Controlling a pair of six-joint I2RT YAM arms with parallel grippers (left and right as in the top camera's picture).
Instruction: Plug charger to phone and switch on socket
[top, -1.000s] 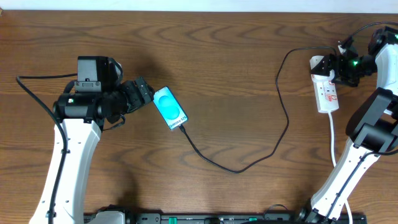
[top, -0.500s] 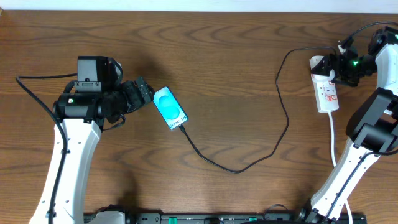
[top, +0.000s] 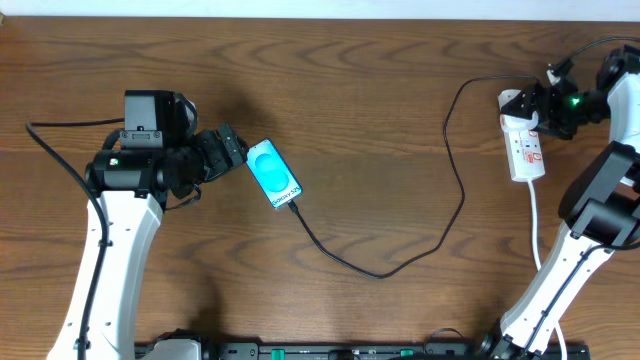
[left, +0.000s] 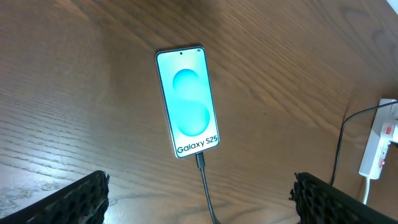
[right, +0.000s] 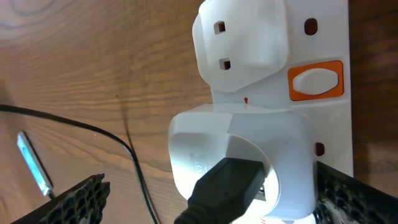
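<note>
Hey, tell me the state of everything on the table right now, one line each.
phone: screen lit, charger plugged in.
charger: one end in phone, other in socket.
socket: charger plugged in, orange switch position unclear.
left hand: open, empty.
right hand: open, over socket.

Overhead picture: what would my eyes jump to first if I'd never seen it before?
The phone, glowing bright turquoise on the dark wooden table, right in front of the open left gripper. Next comes the thin black charger cable, snaking from the phone's bottom end across to the white power strip at the far right, where the open right gripper hovers over it.
</note>
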